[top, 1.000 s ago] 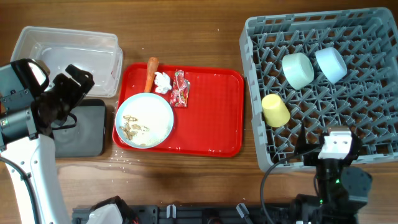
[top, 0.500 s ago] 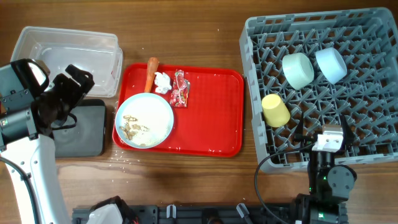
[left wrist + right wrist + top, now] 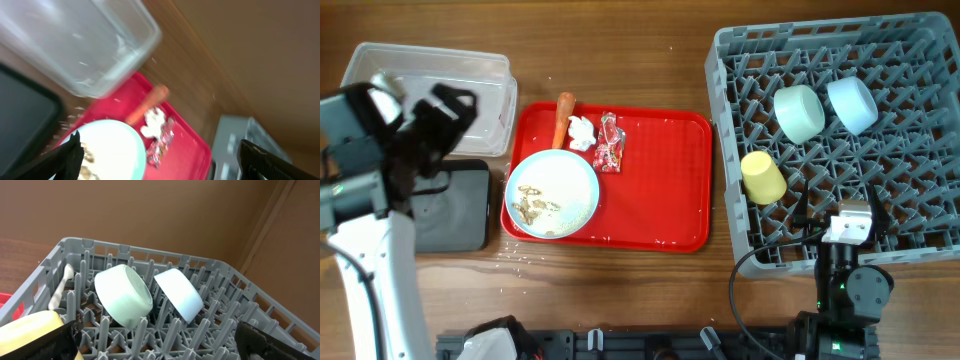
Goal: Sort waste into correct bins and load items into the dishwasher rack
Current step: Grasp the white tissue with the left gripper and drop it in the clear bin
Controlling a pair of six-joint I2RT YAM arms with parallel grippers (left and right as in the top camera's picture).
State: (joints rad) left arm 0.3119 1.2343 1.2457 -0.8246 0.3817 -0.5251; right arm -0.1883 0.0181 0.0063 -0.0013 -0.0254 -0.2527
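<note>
The round plate (image 3: pixel 560 190) with beige crumbs (image 3: pixel 530 205) lies on the red tray's left part. Behind it lie the carrot stub (image 3: pixel 562 118), the white tissue (image 3: pixel 581 132) and the red-and-white wrapper (image 3: pixel 610 142). The clear tub (image 3: pixel 430 75) and the black tray (image 3: pixel 455 210) sit at the left. The grey rack (image 3: pixel 920 150) holds the mint bowl (image 3: pixel 799 112), the light blue bowl (image 3: pixel 851 103), the yellow cup (image 3: pixel 762 177) and the white spoon (image 3: pixel 61 287). My left gripper (image 3: pixel 160 142) is open and empty above the tub and black tray. My right gripper (image 3: pixel 155 330) is open and empty over the rack's front edge.
The red serving tray (image 3: pixel 660 190) lies in the middle, between the bins and the rack. Its right half is bare. Bare wooden table (image 3: pixel 620 60) shows behind the tray and along the front edge.
My left arm has swung up and back toward the clear tub. My right wrist shifted slightly toward the rack a second ago and has since stayed still.
</note>
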